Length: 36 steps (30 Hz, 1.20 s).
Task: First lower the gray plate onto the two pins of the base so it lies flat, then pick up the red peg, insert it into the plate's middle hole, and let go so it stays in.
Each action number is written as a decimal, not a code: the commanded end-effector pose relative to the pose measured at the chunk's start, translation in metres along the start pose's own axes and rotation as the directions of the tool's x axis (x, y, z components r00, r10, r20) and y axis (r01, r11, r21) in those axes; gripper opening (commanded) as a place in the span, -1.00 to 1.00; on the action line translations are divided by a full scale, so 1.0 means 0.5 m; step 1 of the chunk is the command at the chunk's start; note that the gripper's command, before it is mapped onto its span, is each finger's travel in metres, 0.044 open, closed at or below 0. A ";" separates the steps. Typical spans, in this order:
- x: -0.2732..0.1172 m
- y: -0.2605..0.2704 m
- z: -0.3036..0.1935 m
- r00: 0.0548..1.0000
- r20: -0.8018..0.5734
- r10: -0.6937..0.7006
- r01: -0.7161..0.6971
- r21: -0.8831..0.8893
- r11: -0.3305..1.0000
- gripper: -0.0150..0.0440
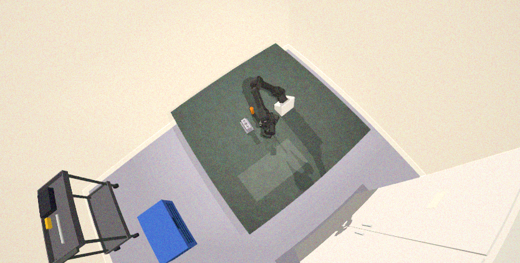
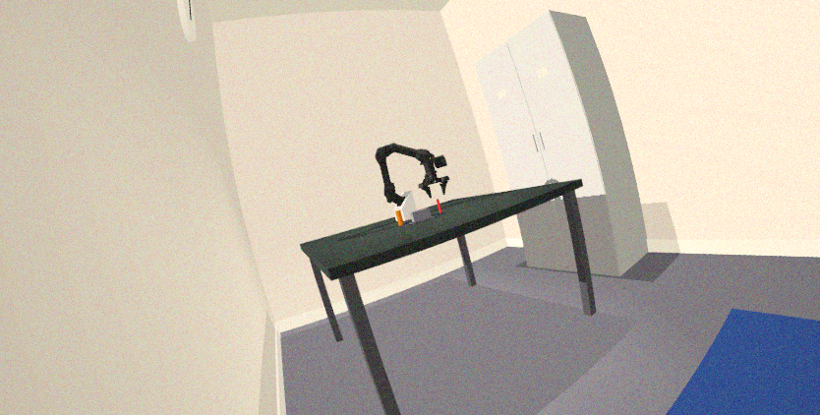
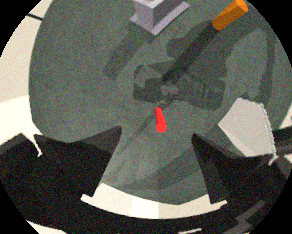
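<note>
The red peg [image 2: 439,207] [image 3: 160,123] stands upright on the table; in the top view the arm hides it. My gripper [image 2: 437,195] [image 3: 158,133] is open and empty above the peg, which shows between the fingertips in the wrist view. The gray plate [image 1: 246,124] sits on top of the base and looks flat, with its holes facing up. The base [image 3: 166,25] shows its lower flange at the top of the wrist view. The pins are too small or hidden to tell, and so is the exact seating of the plate.
An orange cylinder [image 1: 251,109] [image 2: 399,217] [image 3: 230,15] stands near the base, on the arm's side. A white block [image 1: 285,106] [image 3: 247,127] is at the arm's foot. A lighter rectangle [image 1: 258,184] marks the dark green table [image 1: 211,111].
</note>
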<state>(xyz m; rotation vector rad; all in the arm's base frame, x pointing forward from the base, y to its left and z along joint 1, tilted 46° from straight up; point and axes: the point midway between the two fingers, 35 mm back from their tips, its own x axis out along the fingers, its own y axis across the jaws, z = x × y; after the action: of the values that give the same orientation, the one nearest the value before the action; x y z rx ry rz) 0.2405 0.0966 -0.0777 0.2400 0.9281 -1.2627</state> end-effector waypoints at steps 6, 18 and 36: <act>0.034 -0.005 0.002 1.000 0.006 -0.010 0.010 -0.008 1.000 1.00; 0.073 -0.006 0.003 1.000 0.007 -0.011 0.011 -0.007 1.000 1.00; 0.107 -0.009 0.004 1.000 0.008 -0.012 0.012 -0.007 1.000 0.47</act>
<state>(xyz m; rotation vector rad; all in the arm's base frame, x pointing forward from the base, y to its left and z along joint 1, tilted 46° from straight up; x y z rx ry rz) 0.2391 0.0584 -0.1126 0.2343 0.9265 -1.2692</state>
